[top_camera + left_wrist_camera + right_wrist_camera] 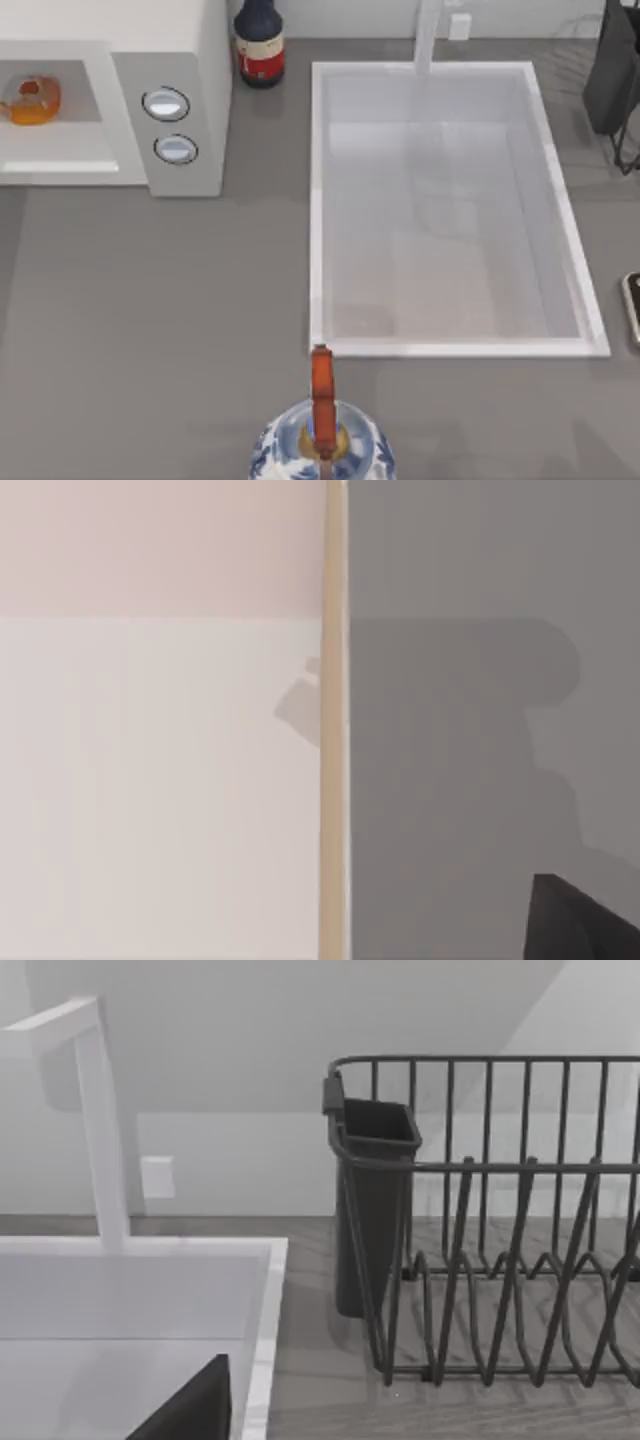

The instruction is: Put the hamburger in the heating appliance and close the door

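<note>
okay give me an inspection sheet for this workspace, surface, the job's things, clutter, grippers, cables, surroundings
Surface: grey countertop with a white sink set into it.
Job's things: hamburger not in view; microwave at the top view's left; door not closed over the cavity.
Clutter: dark bottle beside the microwave; blue-and-white kettle at the near edge; dark dish rack right of the sink.
Grippers: fingers cannot be judged.
Cables: nothing seen.
Surroundings: white faucet behind the sink, pale wall beyond.

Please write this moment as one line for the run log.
hamburger: not in view | door: not closed over the cavity | kettle: near table edge
</note>
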Controlling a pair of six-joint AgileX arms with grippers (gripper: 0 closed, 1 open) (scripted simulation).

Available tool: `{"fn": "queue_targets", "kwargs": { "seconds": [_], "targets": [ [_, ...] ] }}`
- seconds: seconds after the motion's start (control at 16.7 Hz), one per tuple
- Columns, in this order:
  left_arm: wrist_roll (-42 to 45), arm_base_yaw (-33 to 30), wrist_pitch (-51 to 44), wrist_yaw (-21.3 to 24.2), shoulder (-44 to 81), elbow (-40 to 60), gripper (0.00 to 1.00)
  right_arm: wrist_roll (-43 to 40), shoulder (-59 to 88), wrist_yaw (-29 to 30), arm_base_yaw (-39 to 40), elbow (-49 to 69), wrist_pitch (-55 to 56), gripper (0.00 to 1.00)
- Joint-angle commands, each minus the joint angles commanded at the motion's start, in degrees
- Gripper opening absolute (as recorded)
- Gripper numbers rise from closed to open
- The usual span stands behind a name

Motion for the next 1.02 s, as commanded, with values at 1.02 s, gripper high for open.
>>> {"fn": "queue_targets", "kwargs": {
  "seconds": [1.02],
  "targets": [
    [-13.5,-12.4,8.9,-6.7,-18.8,-22.0,0.0,0.0,0.0,0.0,0.0,0.0,0.0,1.0]
  ]
}}
